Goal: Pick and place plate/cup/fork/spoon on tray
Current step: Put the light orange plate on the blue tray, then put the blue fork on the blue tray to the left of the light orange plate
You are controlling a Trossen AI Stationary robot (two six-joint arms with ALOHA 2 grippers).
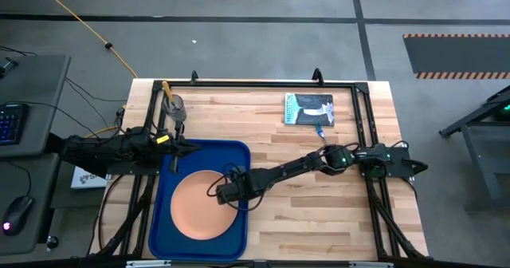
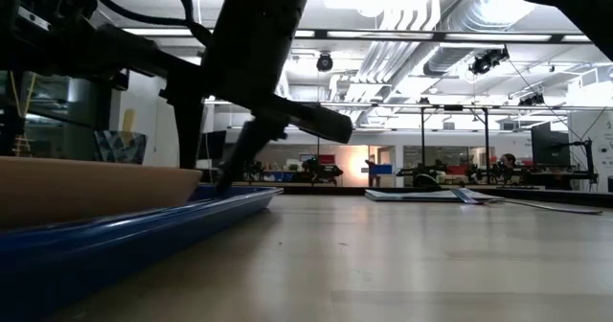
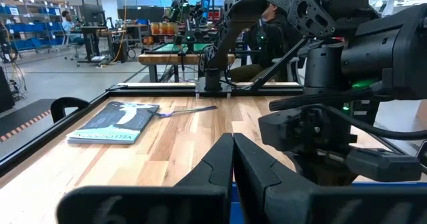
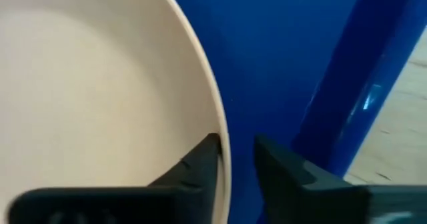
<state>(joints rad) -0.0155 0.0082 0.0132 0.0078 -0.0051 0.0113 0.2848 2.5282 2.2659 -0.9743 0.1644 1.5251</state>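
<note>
Right gripper (image 4: 235, 156) low, straddling plate (image 1: 203, 204) rim

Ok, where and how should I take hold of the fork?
Take the fork at mid-handle, coming straight down from above and closing across its narrow width. It is thin and lies flat on the table, with one end close to the book.

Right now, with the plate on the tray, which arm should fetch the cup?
Left. The left gripper sits at the tray's far-left corner, just short of the cup. The right gripper is straddling the plate's rim, farther away.
</note>
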